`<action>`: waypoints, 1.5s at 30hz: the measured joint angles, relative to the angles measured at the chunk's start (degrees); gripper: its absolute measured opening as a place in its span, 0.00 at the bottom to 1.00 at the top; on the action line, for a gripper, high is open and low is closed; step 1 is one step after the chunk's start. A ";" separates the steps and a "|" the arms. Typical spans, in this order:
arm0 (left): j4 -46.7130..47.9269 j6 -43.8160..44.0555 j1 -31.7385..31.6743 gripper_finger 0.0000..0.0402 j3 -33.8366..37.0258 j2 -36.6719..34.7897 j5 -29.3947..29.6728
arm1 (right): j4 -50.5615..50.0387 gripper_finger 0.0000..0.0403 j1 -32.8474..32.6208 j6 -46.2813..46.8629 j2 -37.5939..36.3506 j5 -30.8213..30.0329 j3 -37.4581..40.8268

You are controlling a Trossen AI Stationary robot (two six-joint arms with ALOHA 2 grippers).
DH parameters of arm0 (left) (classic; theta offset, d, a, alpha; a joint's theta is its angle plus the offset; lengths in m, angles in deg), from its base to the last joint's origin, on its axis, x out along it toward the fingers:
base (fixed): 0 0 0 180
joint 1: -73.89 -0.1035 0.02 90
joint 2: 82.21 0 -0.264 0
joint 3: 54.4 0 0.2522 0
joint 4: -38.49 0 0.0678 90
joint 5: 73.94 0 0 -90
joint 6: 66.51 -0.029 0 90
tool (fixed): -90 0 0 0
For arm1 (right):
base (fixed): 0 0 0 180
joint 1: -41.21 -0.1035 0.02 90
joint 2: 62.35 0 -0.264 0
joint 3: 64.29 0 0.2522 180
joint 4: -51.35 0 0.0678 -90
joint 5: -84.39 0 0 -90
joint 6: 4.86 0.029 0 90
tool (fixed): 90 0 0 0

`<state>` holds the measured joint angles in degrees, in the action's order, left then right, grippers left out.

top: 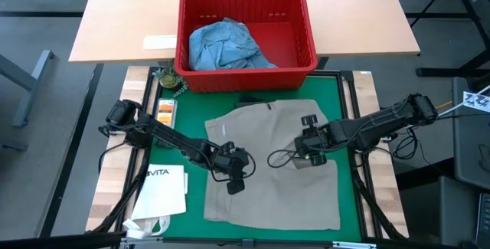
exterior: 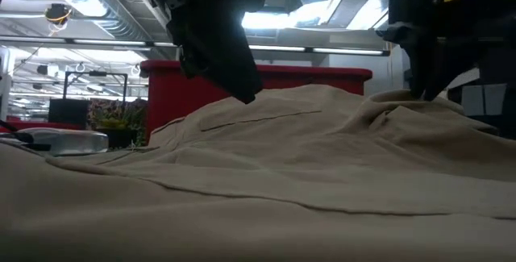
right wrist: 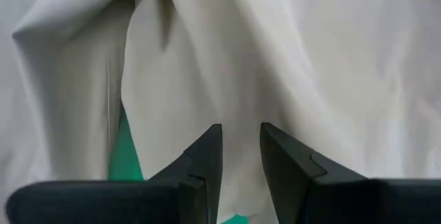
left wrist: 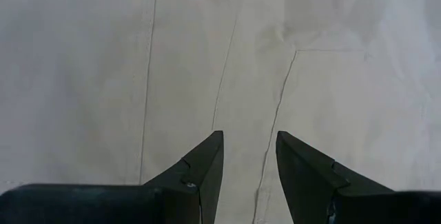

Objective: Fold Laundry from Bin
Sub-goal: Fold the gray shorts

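Khaki-tan garment fills the low view's foreground, spread over the green mat with its long axis running from the bin toward the mat's near edge. Relative to that garment: my left end effector hangs low over its left half, fingers set narrowly apart with bare cloth and a seam showing between them, holding nothing. My right end effector sits over the right half where the cloth is ridged into folds, fingers likewise a narrow gap apart; whether they pinch fabric, I cannot tell. Both arms stand about equally close to the garment, one to each side of its middle line. Light blue denim jeans lie in the bin, beyond the garment's far end. My judgement: the coming fold turns on gripping across that long axis.
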<state>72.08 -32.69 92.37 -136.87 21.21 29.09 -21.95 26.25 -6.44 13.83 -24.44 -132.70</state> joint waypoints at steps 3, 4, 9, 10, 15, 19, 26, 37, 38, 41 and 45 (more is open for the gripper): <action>0.00 -0.01 0.00 0.32 0.00 0.00 0.61 | -0.10 0.25 0.00 -0.27 0.25 0.21 0.00; 0.00 -0.03 0.00 0.32 0.00 0.00 1.42 | -0.16 0.25 0.00 -0.29 0.39 0.88 0.00; -0.08 -0.07 -0.39 0.32 0.00 -0.04 5.89 | -0.29 0.25 -0.01 -0.48 2.37 2.49 0.00; -0.15 -0.07 -0.67 0.32 0.00 -0.04 6.18 | -0.32 0.25 -0.01 -0.64 2.87 2.41 0.00; -0.15 -0.07 -2.91 0.32 -0.01 -0.04 6.39 | -0.34 0.24 0.00 -3.24 4.98 1.66 0.00; -0.13 -0.07 -5.35 0.32 -0.02 -0.04 6.43 | -0.39 0.14 0.00 -3.26 5.53 1.37 0.00; 0.24 -0.07 -10.42 0.32 -0.02 -0.04 8.96 | -0.82 0.04 -0.02 -3.29 5.46 4.43 0.00; 0.55 -0.02 -18.70 0.32 -0.04 -0.04 8.59 | -2.12 0.04 -0.02 -3.23 5.46 15.77 0.00; 0.58 -0.03 -18.97 0.32 -0.04 -0.04 7.35 | -2.20 0.05 -0.02 -3.20 5.46 16.00 0.00; 0.71 -0.03 -18.99 0.32 -0.04 -0.07 4.61 | -2.35 0.07 -0.02 -2.91 5.46 16.06 0.00; 1.27 -0.02 -17.70 0.32 -0.04 -0.06 4.25 | -2.42 0.13 -0.02 -2.87 5.46 15.78 0.00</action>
<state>73.35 -32.71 74.67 -136.92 21.14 33.34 -24.37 26.23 -9.31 19.29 -8.66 -132.70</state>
